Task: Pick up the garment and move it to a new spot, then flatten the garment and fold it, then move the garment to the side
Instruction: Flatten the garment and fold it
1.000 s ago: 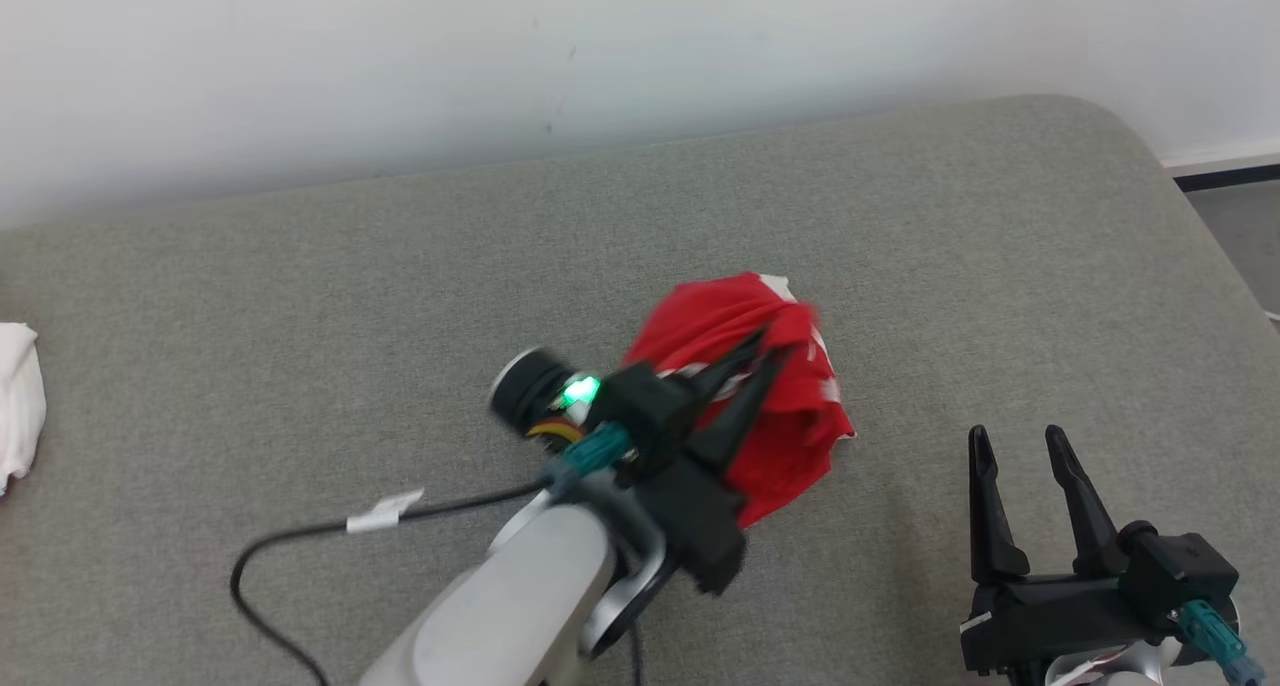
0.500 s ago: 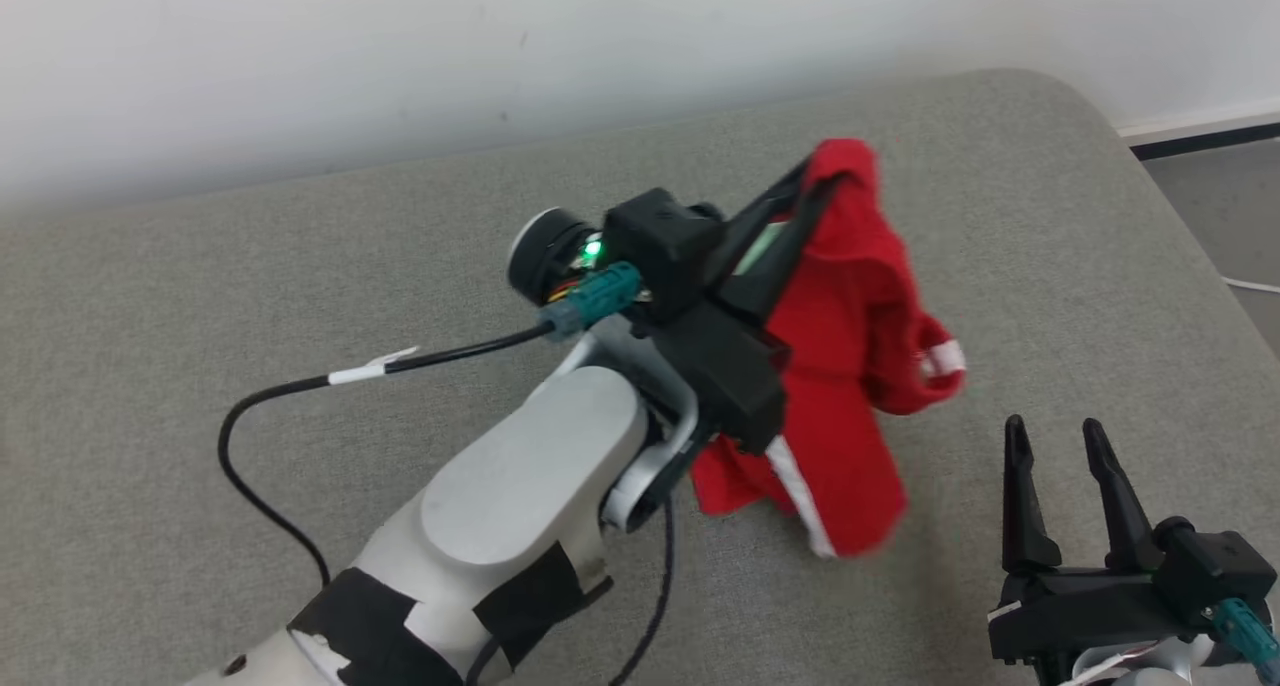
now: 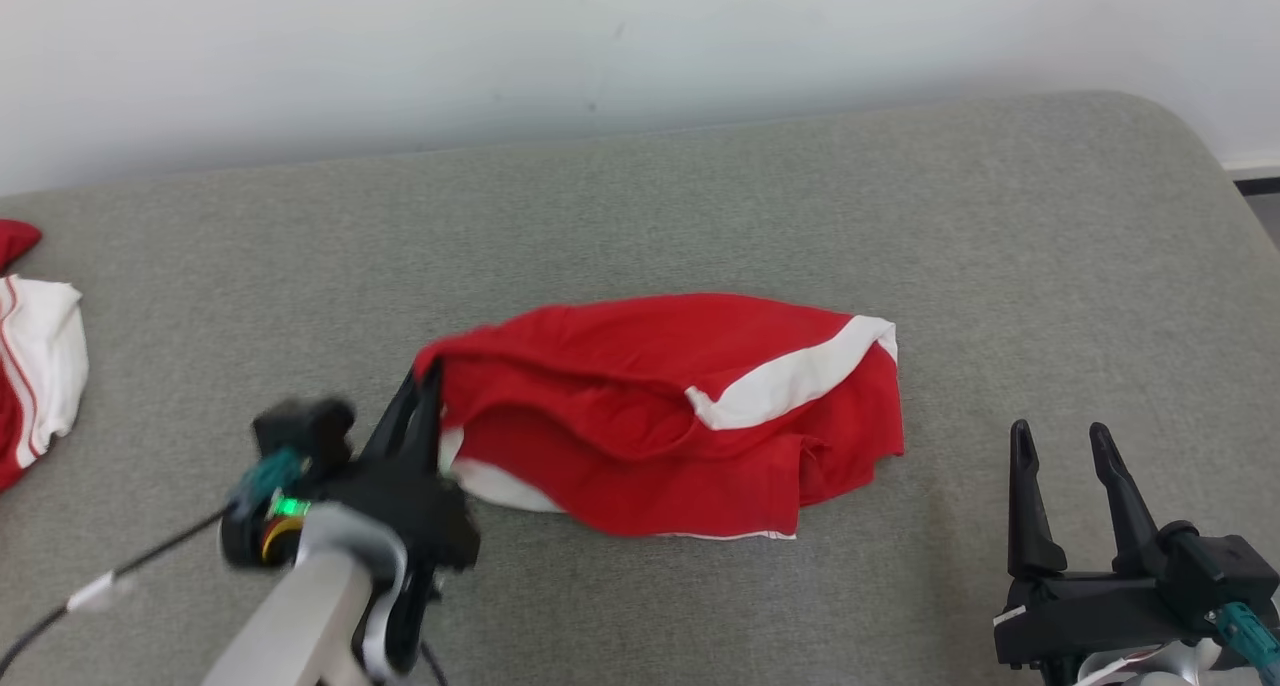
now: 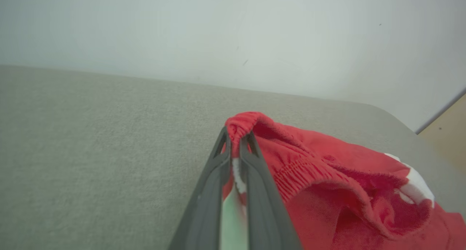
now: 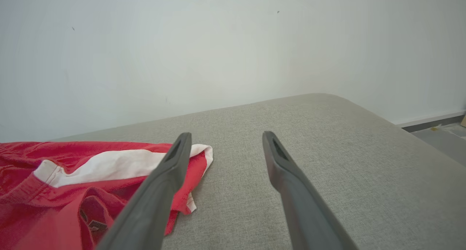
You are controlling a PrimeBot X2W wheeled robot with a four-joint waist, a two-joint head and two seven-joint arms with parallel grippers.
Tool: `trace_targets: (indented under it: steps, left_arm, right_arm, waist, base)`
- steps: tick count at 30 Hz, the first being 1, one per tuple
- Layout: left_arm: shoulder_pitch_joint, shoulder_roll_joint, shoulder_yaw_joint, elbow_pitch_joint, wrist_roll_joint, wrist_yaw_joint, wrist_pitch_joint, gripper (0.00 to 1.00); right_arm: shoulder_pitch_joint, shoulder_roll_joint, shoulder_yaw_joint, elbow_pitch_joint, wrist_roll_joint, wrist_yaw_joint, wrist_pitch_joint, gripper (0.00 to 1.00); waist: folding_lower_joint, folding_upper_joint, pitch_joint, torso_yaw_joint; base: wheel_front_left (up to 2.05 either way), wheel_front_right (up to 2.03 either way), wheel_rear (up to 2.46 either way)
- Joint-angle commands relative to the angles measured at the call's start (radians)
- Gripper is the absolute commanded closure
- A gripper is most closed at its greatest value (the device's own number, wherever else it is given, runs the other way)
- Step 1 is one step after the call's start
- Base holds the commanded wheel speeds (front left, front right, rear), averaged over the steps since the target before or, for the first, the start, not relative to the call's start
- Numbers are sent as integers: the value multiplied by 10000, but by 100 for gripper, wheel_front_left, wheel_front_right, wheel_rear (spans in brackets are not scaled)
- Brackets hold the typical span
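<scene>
I'm looking down on a grey fabric surface [image 3: 700, 196] with a rounded corner, far out beyond the right gripper [image 3: 1060, 436]. A plain pale wall [image 3: 600, 46] runs along its far edge. Past that corner, on the right wrist view, there's a strip of skirting [image 5: 429, 119] and grey floor [image 5: 444, 137].

The left gripper [image 3: 425, 386] is clamped on the gathered hem of the garment [image 3: 640, 406], red with a white band. From those fingertips the garment lies spread across the surface toward the right gripper. The banded end lies ahead of the right gripper and to its left, apart from it. The right gripper's fingers stand wide apart, with bare grey between them.

Out to the left of the left gripper, well apart, lies a white and red cloth [image 3: 40, 366], cut off by the picture's edge, so I can't say what it is. The left gripper's body is blurred on the head view, and its arm and cable [image 3: 150, 556] run off the bottom. The pinched hem is raised off the surface. On the left wrist view a pale green smear sits between the fingers, too blurred to read. The garment's folds hide its underside. The right gripper's base is cut off at the bottom edge
</scene>
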Motion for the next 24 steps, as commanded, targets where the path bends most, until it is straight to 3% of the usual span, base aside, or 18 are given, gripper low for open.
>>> trace_targets:
  steps: [1,7,11,12,13,14,24]
  left_arm:
    - [713,69,412,-185,83,15,-28,100]
    - [2656,-158,1838,-817,488,-77,-30,100]
    - [3195,-335,2200,-982,821,-223,-31,100]
    - [3285,-393,2348,-1072,982,-258,-33,96]
    - [3344,-447,2489,-1195,1168,-275,-31,31]
    - [3404,-501,2627,-1359,1355,-337,-31,0]
    - [3695,-812,3900,-3257,3365,-707,-32,0]
  right_arm:
    - [74,-62,-14,-12,-84,-22,-5,0]
    - [112,-123,61,58,-77,-22,-5,0]
    - [173,-148,118,106,-82,-22,-5,0]
    - [185,-161,137,126,-73,-22,-5,0]
    - [194,-161,154,143,-74,-22,-5,0]
    - [218,-158,150,153,-81,-22,-5,0]
    - [388,-184,153,167,2,-22,-5,0]
  waist:
    - [0,-1,-62,258]
    - [0,-1,-214,532]
    - [0,-1,-319,640]
    - [0,-1,-357,667]
    - [0,-1,-395,689]
    - [0,-1,-451,720]
    - [0,-1,-783,933]
  base:
    - [0,0,0]
    - [0,0,0]
    - [0,0,0]
    - [0,0,0]
    - [0,0,0]
    - [0,0,0]
    - [0,0,0]
